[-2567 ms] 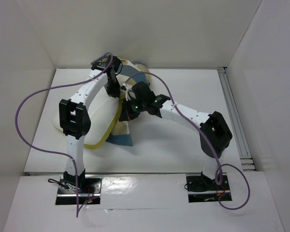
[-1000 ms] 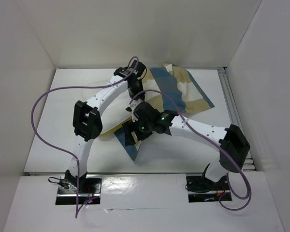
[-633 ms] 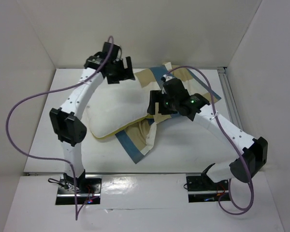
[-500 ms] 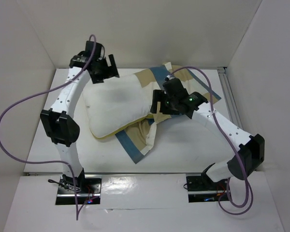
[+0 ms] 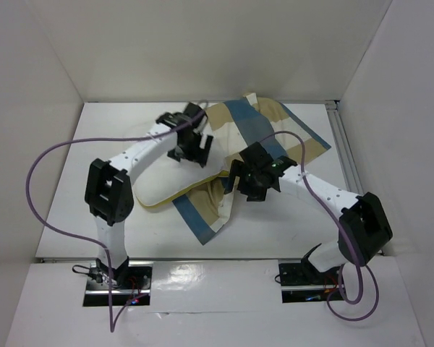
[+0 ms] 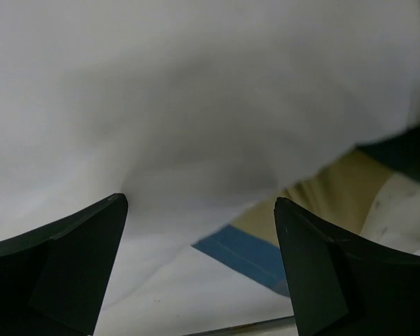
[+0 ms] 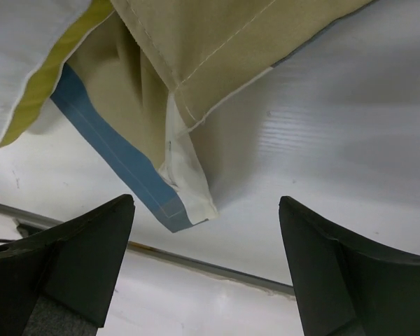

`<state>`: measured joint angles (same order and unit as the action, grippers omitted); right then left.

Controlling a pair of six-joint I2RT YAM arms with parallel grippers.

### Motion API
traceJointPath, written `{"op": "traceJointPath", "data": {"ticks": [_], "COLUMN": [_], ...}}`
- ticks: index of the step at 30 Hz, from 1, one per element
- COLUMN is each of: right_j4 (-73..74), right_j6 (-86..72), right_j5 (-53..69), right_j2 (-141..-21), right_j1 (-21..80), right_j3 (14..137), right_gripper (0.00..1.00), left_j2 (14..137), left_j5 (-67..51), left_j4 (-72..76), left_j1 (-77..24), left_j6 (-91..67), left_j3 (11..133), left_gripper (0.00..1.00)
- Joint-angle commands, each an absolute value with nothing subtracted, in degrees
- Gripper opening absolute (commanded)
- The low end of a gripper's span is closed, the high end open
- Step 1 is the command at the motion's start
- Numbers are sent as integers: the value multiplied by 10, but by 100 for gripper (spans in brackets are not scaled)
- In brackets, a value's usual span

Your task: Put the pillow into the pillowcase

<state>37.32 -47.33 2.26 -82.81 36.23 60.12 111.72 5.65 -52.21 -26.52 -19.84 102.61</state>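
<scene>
My left arm has swung inward. My left gripper (image 6: 199, 203), fingers apart, now hovers over the pillow (image 5: 170, 181). My right gripper (image 7: 206, 199), also apart and empty, hangs above the pillowcase (image 5: 257, 123) hem. The pillow lies mid-table, long axis near-left to far-right, its far end seemingly at the mouth. With neither gripper holding the cloth, a shove could bunch it shut.

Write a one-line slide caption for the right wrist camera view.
Open right pincer framing a blue-edged corner of the pillowcase, beside the yellow-banded pillow.
</scene>
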Motion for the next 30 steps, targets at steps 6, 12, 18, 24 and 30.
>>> {"op": "traceJointPath", "data": {"ticks": [6, 12, 18, 24, 30], "right_j4": [237, 184, 167, 184, 154], "right_j6": [-499, -499, -494, -451, -417], "right_j5": [123, 136, 89, 60, 136], "right_j2": [-867, -899, -918, -913, -853], "right_j1": [366, 372, 372, 357, 362], "right_j3": [556, 538, 544, 591, 603], "right_gripper": [91, 78, 23, 0, 0], "left_j2": [1041, 1078, 1098, 1081, 1144], "left_j5": [199, 242, 155, -42, -230], "left_j4": [-462, -433, -423, -395, -381], "left_j1": [-350, -350, -350, -350, -350], "left_j6": [-166, -172, -176, -206, -313], "left_j3": [876, 883, 918, 988, 1161], "left_gripper": [100, 100, 0, 0, 0]}}
